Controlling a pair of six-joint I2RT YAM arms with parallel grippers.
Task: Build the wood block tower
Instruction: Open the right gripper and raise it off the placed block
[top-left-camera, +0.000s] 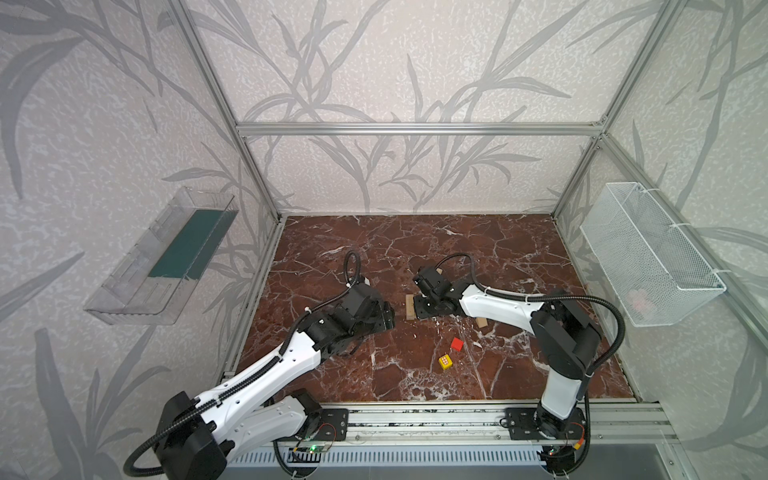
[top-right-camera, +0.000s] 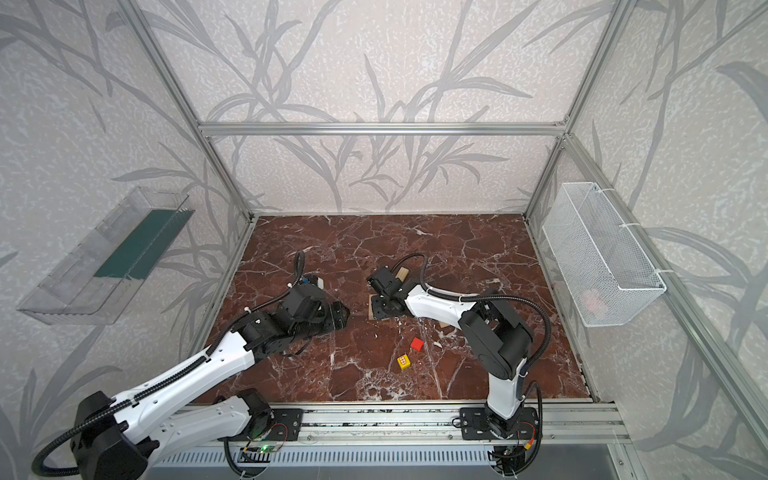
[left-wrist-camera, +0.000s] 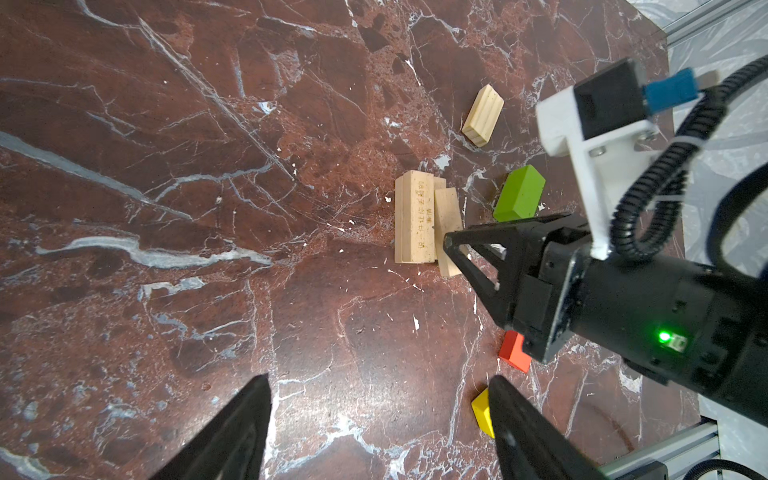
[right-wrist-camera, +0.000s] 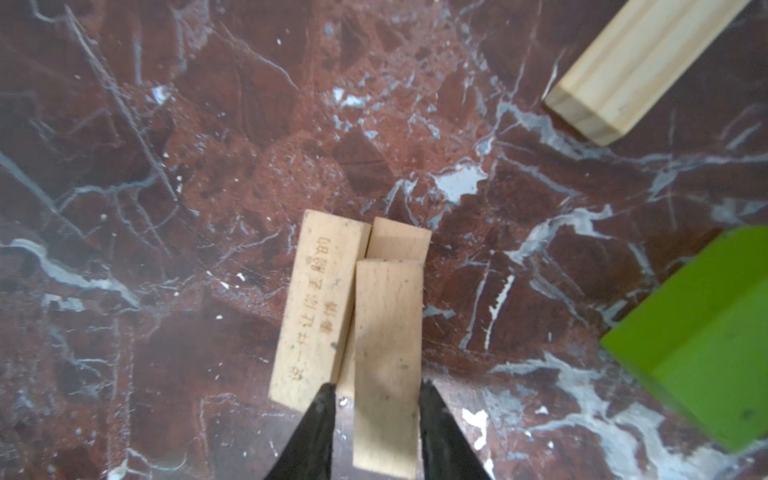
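In both top views my right gripper (top-left-camera: 419, 311) hangs low over the wood block tower (top-right-camera: 371, 308), in the middle of the marble table (top-left-camera: 478, 249). The tower is very short. My left gripper (top-left-camera: 388, 319) waits just beside it, I think so it bumps nothing. The red cube (top-left-camera: 457, 344) and yellow cube (top-left-camera: 445, 361) lie nearer to me, apart from the tower. A wire basket (top-left-camera: 648, 257) and a clear tray (top-left-camera: 166, 257) hang on the walls, well out of the way.

In the left wrist view the left jaws are wide apart and hold nothing. The green bar (left-wrist-camera: 519, 199) lies near the right gripper, close enough to get knocked, I think. A loose tan bar (left-wrist-camera: 482, 116) lies farther off.

In the right wrist view two tan bars (right-wrist-camera: 316, 299) lie side by side. A top bar (right-wrist-camera: 386, 353) lies along them and sticks out past their ends on the gripper's side. The right jaws stand narrow, one on each side of it. I cannot tell if they pinch it or only stand beside it. It could tip, I think.
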